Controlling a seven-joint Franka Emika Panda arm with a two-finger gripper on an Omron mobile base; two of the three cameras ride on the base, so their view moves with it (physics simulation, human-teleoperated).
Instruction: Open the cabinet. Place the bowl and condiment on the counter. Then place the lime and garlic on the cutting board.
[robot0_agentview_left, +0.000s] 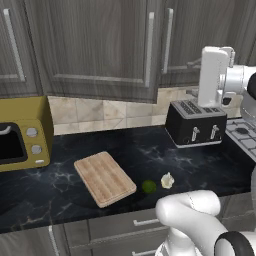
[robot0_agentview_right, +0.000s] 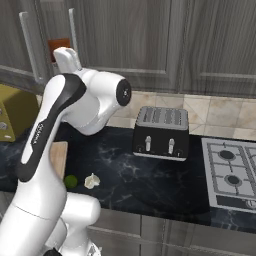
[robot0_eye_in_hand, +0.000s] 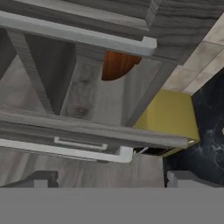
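Note:
The cabinet (robot0_eye_in_hand: 83, 87) stands slightly ajar, and its two silver bar handles (robot0_eye_in_hand: 78, 34) run across the hand view. Through the gap between the doors shows the reddish-brown bowl (robot0_eye_in_hand: 116, 65), which also peeks out as an orange patch (robot0_agentview_right: 60, 47). My gripper (robot0_eye_in_hand: 111, 181) is open and empty, just in front of the handles, high above the counter (robot0_agentview_left: 50, 192). The cutting board (robot0_agentview_left: 105, 177) lies bare on the counter. To its right sit the lime (robot0_agentview_left: 148, 186) and the garlic (robot0_agentview_left: 167, 180). The condiment is hidden.
A black toaster (robot0_agentview_left: 195, 122) stands at the back of the counter to the right of my hand. A yellow microwave (robot0_agentview_left: 22, 132) sits at the left and a gas hob (robot0_agentview_right: 227, 172) at the right. Grey drawers (robot0_agentview_left: 130, 225) run under the counter's edge.

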